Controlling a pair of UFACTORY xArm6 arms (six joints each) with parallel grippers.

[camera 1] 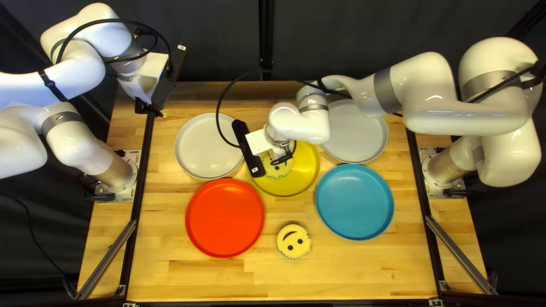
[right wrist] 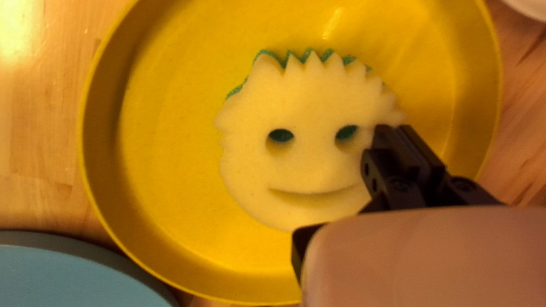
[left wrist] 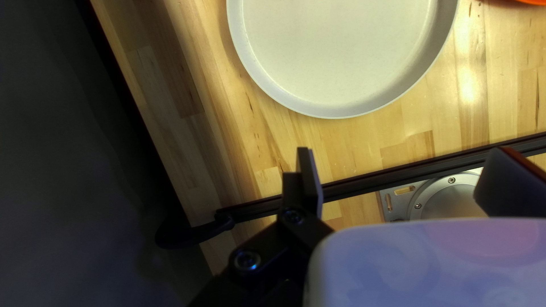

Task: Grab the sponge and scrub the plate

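Yellow plate [camera 1: 307,177], in the top left view, has a sponge [camera 1: 277,172] lying in it, my right gripper [camera 1: 278,161] over that. Pushed sideways, the plate could slide against the pale plate [camera 1: 198,152] or the blue plate [camera 1: 355,202], since nothing braces it. A spare sponge [camera 1: 293,241] lies well apart.

In the left wrist view, my left gripper has its fingers wide apart with nothing between them, and the pale plate is ahead, so it steadies nothing.

In the right wrist view, that gripper's fingers are together, with nothing seen pinched, at the sponge's edge; I cannot tell whether they touch it. Lifting now would likely leave the sponge behind; pressing off-centre could tip or spin it.
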